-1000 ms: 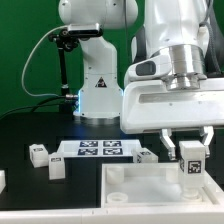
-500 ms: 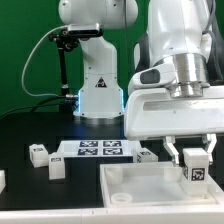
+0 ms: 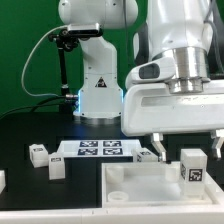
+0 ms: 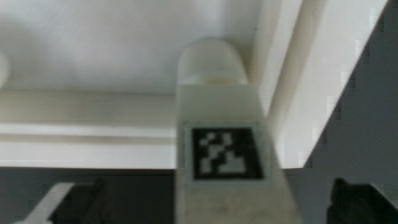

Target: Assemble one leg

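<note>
The gripper (image 3: 187, 150) is opening: its jaws are spreading away from the leg (image 3: 192, 168), leaving it standing alone on the panel (image 3: 130, 185).

A green backdrop (image 3: 20, 50) stands behind a black table (image 3: 30, 125).

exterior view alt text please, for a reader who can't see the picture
A white robot gripper hangs open over a small white tagged leg that stands upright on the large white panel, at the exterior view's right. More small blocks and the marker board lie on the black table behind.
</note>
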